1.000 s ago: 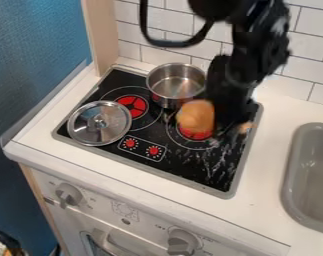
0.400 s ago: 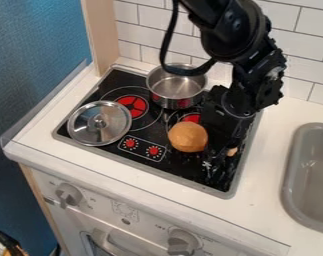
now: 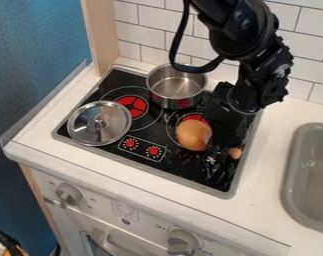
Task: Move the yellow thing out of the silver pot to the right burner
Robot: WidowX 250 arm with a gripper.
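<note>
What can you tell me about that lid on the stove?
The round, shiny silver lid looks like metal. It has a narrow rim and a small knob at its centre, facing up. It lies knob-up on the black stovetop, at the left, covering part of the ring around the red-centred left burner. The silver metal pot stands behind and to its right, not touching it.

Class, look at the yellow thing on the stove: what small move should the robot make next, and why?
Probably ease the yellow thing slightly back toward the tiled wall: it overlaps the near side of the right burner, whose red centre shows behind it.
</note>
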